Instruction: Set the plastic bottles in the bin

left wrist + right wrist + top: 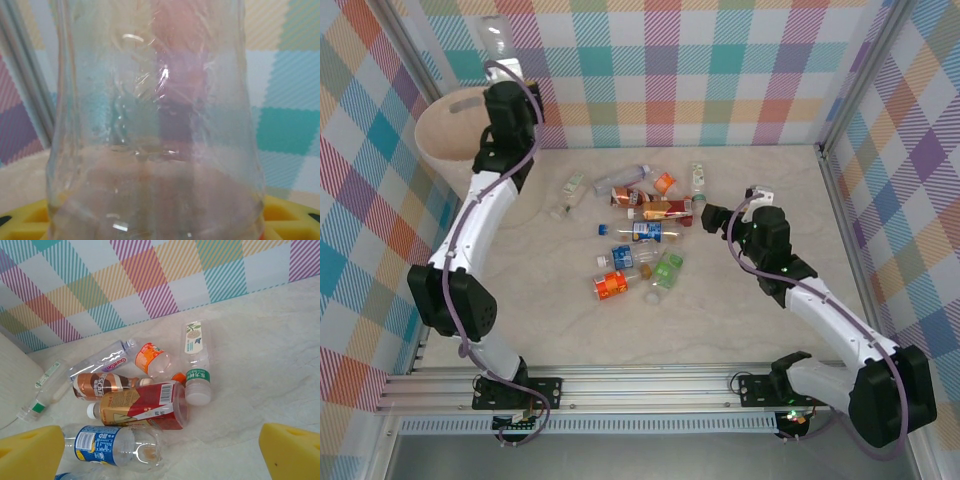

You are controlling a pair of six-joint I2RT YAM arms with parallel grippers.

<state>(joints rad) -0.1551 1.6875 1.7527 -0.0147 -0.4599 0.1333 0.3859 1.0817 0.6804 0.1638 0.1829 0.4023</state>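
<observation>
At the table's far left corner, a clear plastic bottle (496, 36) pinched between the yellow pads (287, 214) of the left gripper (504, 72), high beside the rim of the pale bin (438, 150); whether squarely over the opening, hard to tell from above. Across the table, the right gripper (712, 215) hovering with its foam fingers (31, 450) spread wide and empty over the other bottles (642, 232), scattered in a loose heap at mid-table. Nearest below it, a red-and-gold labelled bottle (145, 407), close against a blue-labelled one (112, 445) and a brown one (100, 385); further back, a white-and-green labelled bottle (196, 352) with bare table along its right side. Probably feather-light, thin-walled and slick, prone to buckle or squirt free under a hard squeeze. Best taken across the labelled mid-body, side on, with a gentle close; the white-and-green labelled bottle, open on one side, likely the cleanest pick.
</observation>
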